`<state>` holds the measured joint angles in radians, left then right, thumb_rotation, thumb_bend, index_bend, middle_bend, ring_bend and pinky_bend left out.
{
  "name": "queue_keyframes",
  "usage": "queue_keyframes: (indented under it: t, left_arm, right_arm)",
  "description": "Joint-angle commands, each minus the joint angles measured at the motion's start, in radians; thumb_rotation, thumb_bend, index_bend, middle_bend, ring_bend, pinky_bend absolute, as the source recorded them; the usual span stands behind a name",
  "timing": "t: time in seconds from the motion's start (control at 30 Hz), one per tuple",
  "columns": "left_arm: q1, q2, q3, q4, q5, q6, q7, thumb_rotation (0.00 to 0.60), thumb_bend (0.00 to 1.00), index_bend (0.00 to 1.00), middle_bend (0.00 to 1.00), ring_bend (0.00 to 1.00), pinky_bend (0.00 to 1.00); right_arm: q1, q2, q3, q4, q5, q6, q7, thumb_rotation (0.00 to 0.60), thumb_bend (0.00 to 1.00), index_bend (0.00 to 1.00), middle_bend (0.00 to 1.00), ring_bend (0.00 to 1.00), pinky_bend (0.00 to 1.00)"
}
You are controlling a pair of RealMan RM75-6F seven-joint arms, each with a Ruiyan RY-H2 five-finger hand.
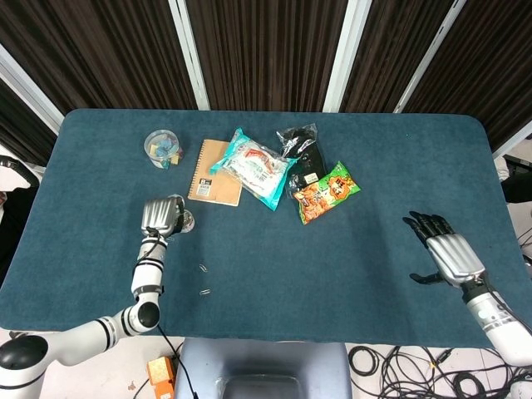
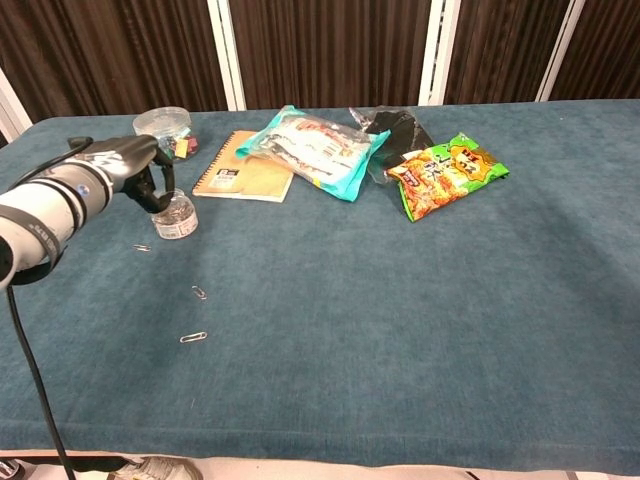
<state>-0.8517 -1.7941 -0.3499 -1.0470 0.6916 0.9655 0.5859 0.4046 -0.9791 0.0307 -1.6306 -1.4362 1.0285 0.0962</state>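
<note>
The left hand (image 2: 128, 165) is seen with its fingers curled downward over a small clear plastic cup (image 2: 175, 218) of paper clips; the fingertips (image 2: 160, 199) lie at the cup's rim, but whether the cup is actually gripped cannot be told from either view. In the head view the same hand (image 1: 159, 215) covers most of the cup (image 1: 184, 221), which shows just to its right on the blue table (image 1: 349, 266).

Near that hand, toward the robot, three loose paper clips are found on the cloth: one (image 2: 142, 247) just beside the cup, and two more (image 2: 199, 293) (image 2: 193, 338) closer to the table's front edge. Beyond the hand a clear tub of coloured clips (image 2: 163, 133) is seen, and to the right of the hand a brown spiral notebook (image 2: 246, 177), a teal snack bag (image 2: 315, 147) overlapping it, a black packet (image 2: 397, 133) and a green-orange snack bag (image 2: 447, 172).

The right hand (image 1: 445, 254) is held well apart from all of these, fingers spread and holding nothing, above the table's right side.
</note>
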Motion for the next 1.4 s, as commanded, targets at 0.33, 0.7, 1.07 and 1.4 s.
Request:
queue_keyframes:
  t: [0.33,0.7,1.07,1.4]
  left_arm:
    - [0.018,-0.008,0.035,0.005,0.039,-0.014,-0.035,0.6,0.42,0.5,1.0,1.0,1.0]
    - [0.046,0.065,0.022,-0.137,0.081,0.047,-0.064,0.6,0.4,0.39,1.0,1.0,1.0]
    - [0.272,0.419,0.189,-0.67,0.516,0.329,-0.217,0.6,0.36,0.14,1.0,1.0,1.0]
    - [0.56,0.575,0.546,-0.525,1.035,0.601,-0.5,0.6,0.33,0.0,0.05,0.02,0.09]
  right_arm:
    - [0.003,-0.013,0.001,-0.01,0.0,-0.002,-0.016,0.6,0.05,0.0,0.0,0.0,0.0]
    - [0.003,-0.014,0.001,-0.023,0.004,-0.001,-0.032,0.6,0.05,0.0,0.0,0.0,0.0]
    - [-0.055,0.013,-0.022,-0.075,-0.034,0.092,-0.059,0.6,0.05,0.0,0.0,0.0,0.0]
    - [-0.28,-0.112,-0.12,0.045,-0.218,0.444,-0.093,0.6,0.06,0.0,0.0,0.0,0.0]
